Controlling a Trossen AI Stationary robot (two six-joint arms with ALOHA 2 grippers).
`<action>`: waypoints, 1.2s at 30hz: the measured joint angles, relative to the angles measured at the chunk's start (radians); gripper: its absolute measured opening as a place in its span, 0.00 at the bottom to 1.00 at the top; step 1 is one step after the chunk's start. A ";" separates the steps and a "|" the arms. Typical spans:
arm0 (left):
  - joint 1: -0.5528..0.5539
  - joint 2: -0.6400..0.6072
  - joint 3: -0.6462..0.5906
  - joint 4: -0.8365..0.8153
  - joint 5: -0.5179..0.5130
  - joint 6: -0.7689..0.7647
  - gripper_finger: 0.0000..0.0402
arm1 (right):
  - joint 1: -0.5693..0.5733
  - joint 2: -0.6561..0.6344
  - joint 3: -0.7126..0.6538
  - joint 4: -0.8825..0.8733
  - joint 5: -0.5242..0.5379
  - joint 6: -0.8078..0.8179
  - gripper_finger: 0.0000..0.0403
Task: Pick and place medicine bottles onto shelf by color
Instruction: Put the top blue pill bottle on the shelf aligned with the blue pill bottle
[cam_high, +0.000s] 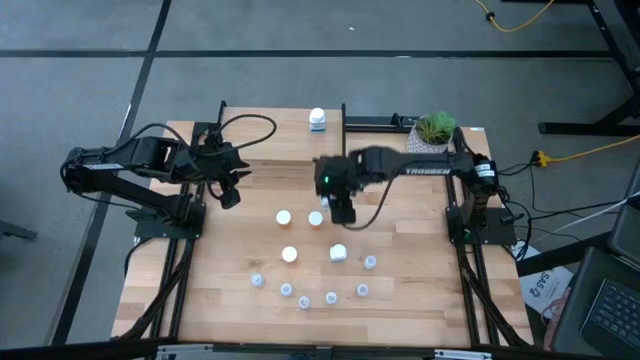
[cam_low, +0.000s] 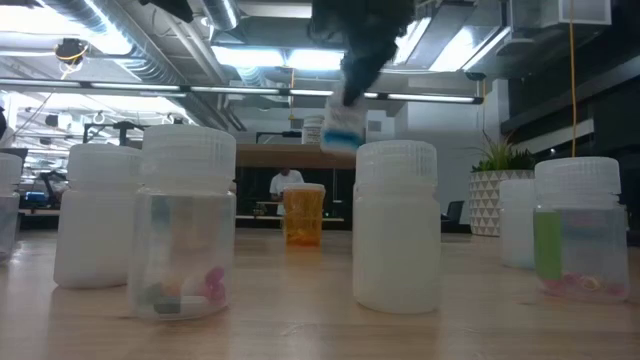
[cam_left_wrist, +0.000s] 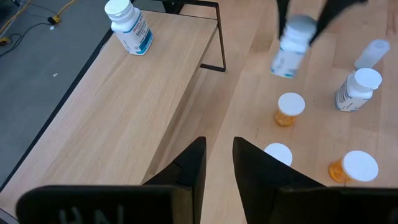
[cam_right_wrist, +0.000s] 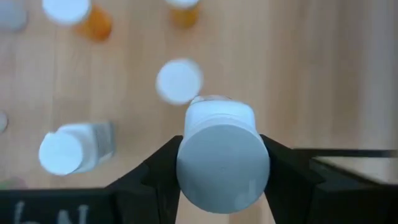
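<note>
Leftmost, the left gripper (cam_high: 229, 192) waits near the table's left side, off the shelf's near left corner, its fingers drawn nearly together on nothing, as its wrist view shows; ahead of it the shelf (cam_high: 290, 125) runs along the far edge, light wood on black legs, with one white bottle with a blue label (cam_high: 318, 120) already upright on it; toward the middle, the right gripper (cam_high: 342, 212) hangs above the table, clenched on a white bottle with a blue label (cam_right_wrist: 222, 148), gripped at the sides just under its cap, its long axis roughly upright and well clear of the tabletop in the low view; the shelf lies beyond this gripper, toward the far edge and slightly to its left, so the carry most likely runs away from the loose bottles; below it orange bottles with white caps (cam_high: 284, 217) stand, and pale translucent vials (cam_high: 331, 298) curve along the near side; rightmost, a potted plant (cam_high: 435, 128) sits at the far corner.
</note>
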 joint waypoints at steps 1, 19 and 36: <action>0.000 0.000 0.000 0.000 0.000 0.000 0.18 | -0.015 0.000 0.029 -0.003 0.000 -0.012 0.45; 0.000 0.000 0.000 0.000 0.000 0.000 0.18 | -0.306 0.008 0.132 0.169 0.001 -0.246 0.45; 0.000 0.000 0.000 0.001 -0.001 0.000 0.18 | -0.320 0.151 0.457 -0.071 0.026 -0.345 0.45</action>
